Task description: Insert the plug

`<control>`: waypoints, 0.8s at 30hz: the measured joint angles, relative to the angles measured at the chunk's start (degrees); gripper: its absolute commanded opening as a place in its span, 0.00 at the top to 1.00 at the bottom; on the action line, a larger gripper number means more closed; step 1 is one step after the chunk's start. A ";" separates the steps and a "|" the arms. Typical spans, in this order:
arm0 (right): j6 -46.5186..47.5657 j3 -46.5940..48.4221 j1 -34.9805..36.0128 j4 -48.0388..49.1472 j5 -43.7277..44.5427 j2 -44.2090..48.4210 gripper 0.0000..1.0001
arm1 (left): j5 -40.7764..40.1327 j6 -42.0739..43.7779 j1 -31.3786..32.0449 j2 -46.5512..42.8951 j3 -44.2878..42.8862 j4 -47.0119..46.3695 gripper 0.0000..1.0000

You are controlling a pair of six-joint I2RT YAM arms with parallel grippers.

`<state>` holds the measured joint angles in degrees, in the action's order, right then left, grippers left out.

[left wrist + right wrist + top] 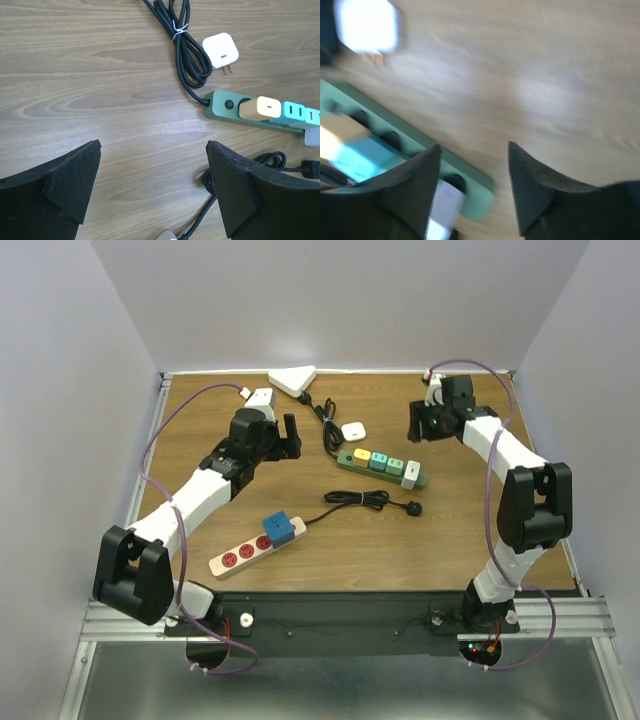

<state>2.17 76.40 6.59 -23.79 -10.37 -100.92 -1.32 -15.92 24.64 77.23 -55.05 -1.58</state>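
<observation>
On the wooden table, only overhead shows the blue cube; left claw and right claw gape, empty.

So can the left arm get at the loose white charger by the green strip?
Probably yes. The left gripper is open and the white charger lies uncovered ahead of it; the coiled black cord and the green strip sit close beside it.
</observation>
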 measured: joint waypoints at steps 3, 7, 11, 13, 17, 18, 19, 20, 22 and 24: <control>-0.59 7.98 2.43 -0.13 -2.12 -2.49 0.15 | -0.04 0.07 0.00 0.39 -0.39 -0.04 0.01; -1.22 18.43 5.70 0.90 -2.51 -9.64 0.13 | -0.52 0.42 0.00 0.37 -0.39 -0.07 0.01; -3.08 27.23 9.88 0.48 -0.59 -19.15 0.13 | -0.59 0.44 0.00 0.50 -0.39 -0.07 0.01; -4.33 30.82 11.69 -0.11 0.11 -24.00 0.13 | -0.44 0.39 0.00 0.83 -0.39 -0.07 0.01; -5.77 36.87 14.23 -1.36 1.18 -31.26 0.12 | 0.04 0.39 0.00 1.36 -0.39 -0.11 0.01; -6.08 37.75 14.62 -1.44 1.49 -32.44 0.12 | 0.04 0.39 0.00 1.40 -0.39 -0.11 0.01; -6.36 38.97 15.10 -1.77 2.14 -33.83 0.12 | 0.04 0.39 0.00 1.42 -0.39 -0.11 0.01; -6.51 39.63 15.43 -1.90 2.58 -34.62 0.12 | 0.02 0.39 0.00 1.42 -0.39 -0.13 0.01; -6.78 40.96 16.13 -2.01 4.20 -35.98 0.12 | 0.07 0.39 0.00 1.42 -0.39 -0.22 0.01; -7.13 41.51 16.55 -2.19 5.64 -36.48 0.12 | 0.09 0.39 0.00 1.42 -0.39 -0.26 0.01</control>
<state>-4.95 117.91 23.14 -25.98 -4.73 -137.40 -1.23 -15.53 24.64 78.65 -55.44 -1.85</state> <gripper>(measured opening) 0.873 0.986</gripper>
